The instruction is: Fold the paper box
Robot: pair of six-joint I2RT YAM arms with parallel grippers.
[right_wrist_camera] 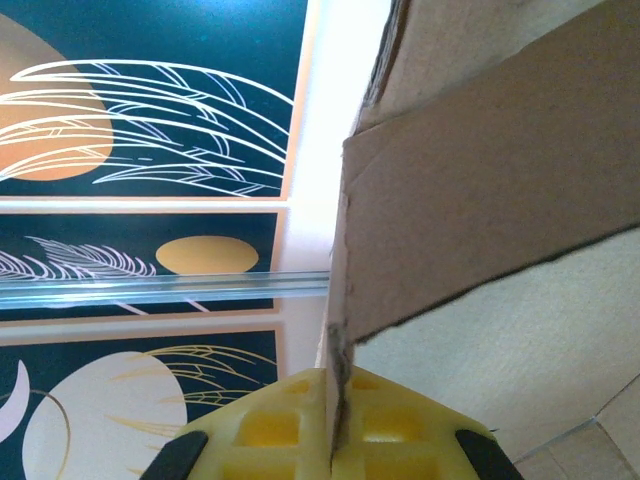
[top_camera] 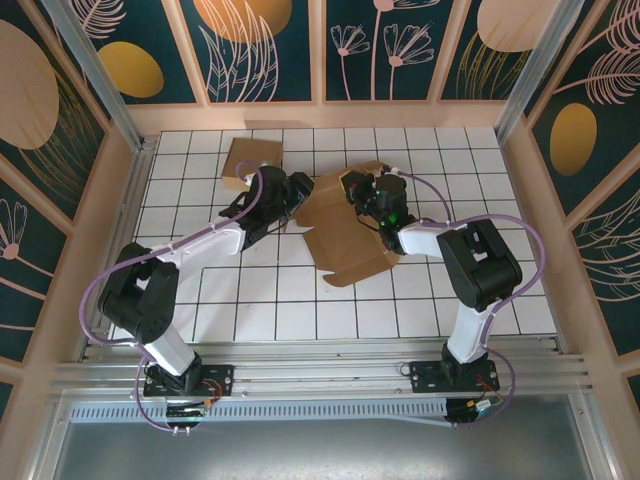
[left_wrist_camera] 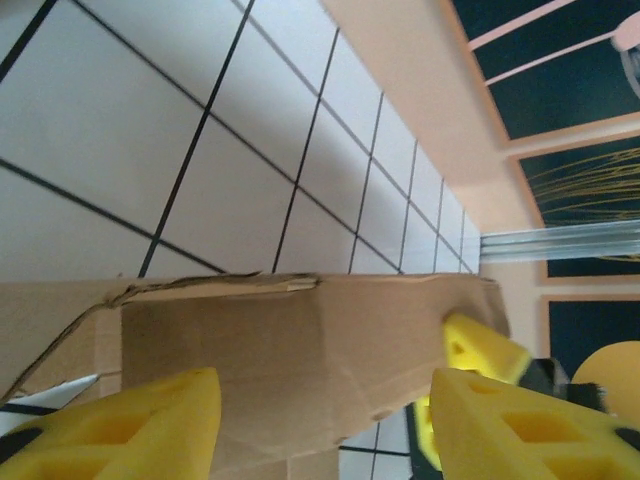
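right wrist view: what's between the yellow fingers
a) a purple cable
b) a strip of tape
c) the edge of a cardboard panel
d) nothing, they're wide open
c: in the right wrist view the right gripper is shut on a thin edge of the paper box, and the brown panel runs straight down between its closed jaws.

box (top_camera: 345, 240) brown | table (top_camera: 300, 300) wht, blk grid | claw pads (left_wrist_camera: 130, 430) ylw | walls (top_camera: 280, 70) teal/gold
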